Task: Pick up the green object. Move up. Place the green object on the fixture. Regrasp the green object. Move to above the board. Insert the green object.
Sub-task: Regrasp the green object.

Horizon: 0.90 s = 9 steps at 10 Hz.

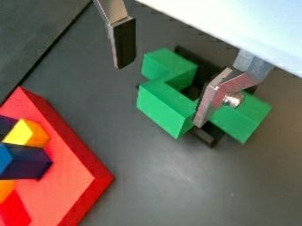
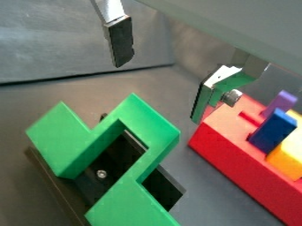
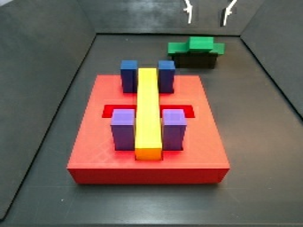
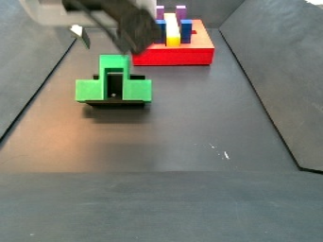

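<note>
— Between the silver fingers in a wrist view, what is showing?

— Nothing is being held. The gripper (image 1: 168, 72) is standing open, its fingers (image 1: 118, 40) spread apart above the green object (image 1: 189, 101), which is lying on the fixture (image 1: 207, 137). Only a dark sliver of the fixture is peeking out under the block. A corner of the board (image 1: 59, 168) is sitting off to one side, with yellow and blue pieces on it.

— And through the second wrist camera?

— The gripper (image 2: 165, 71) is again hanging open over the green object (image 2: 106, 154). The block is straddling the fixture (image 2: 124, 172), whose dark body is showing in the gap between the green legs. The board (image 2: 242, 163) is lying just beside it, carrying a purple post (image 2: 283, 104).

— What is a side view giving?

— From behind the board (image 3: 148, 142), the yellow bar (image 3: 145, 111) is running down its middle, between blue posts (image 3: 129, 74) and purple ones. Beyond it, the green object (image 3: 194, 46) is resting on the fixture (image 3: 196, 59), well apart from the board. The gripper (image 3: 207, 13) is hovering above, fingers apart.

— And the remaining side camera?

— The green object (image 4: 112, 85) is sitting on the fixture (image 4: 116, 104) on the dark floor, the board (image 4: 177, 49) farther back. The gripper (image 4: 108, 33) is hanging blurred above the block; its opening is hard to judge there.
</note>
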Tool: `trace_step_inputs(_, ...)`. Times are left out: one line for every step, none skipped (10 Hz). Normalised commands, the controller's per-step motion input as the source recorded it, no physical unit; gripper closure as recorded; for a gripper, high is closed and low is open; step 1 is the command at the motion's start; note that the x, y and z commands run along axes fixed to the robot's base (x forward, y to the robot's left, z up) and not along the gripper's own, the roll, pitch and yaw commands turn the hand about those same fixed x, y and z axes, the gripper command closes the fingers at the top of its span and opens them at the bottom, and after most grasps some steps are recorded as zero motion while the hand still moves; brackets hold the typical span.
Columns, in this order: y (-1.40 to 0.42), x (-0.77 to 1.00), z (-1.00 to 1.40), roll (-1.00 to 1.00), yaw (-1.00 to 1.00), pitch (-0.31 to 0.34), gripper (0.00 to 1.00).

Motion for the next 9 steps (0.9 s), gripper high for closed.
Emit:
trace_step_inputs(-0.27, 0.0, 0.3, 0.89, 0.07, -0.129, 0.0)
trace_step_inputs(-0.29, 0.0, 0.17, 0.83, 0.05, -0.449, 0.0)
trace_step_inputs(-0.22, 0.0, 0.03, 0.88, 0.08, -0.589, 0.0)
trace_step_inputs(-0.2, 0.0, 0.0, 1.0, 0.04, -0.52, 0.0)
trace_step_inputs(-0.15, 0.0, 0.0, 1.0, 0.03, -0.38, 0.0)
trace_step_inputs(-0.12, 0.07, 0.0, 1.0, 0.0, -0.189, 0.0)
trace_step_inputs(-0.11, 0.2, 0.0, 1.0, 0.0, -0.006, 0.0)
trace_step_inputs(-0.07, 0.11, 0.01, 1.0, 0.0, 0.0, 0.0)
trace_step_inputs(-0.05, 0.29, 0.04, 1.0, 0.0, 0.206, 0.0)
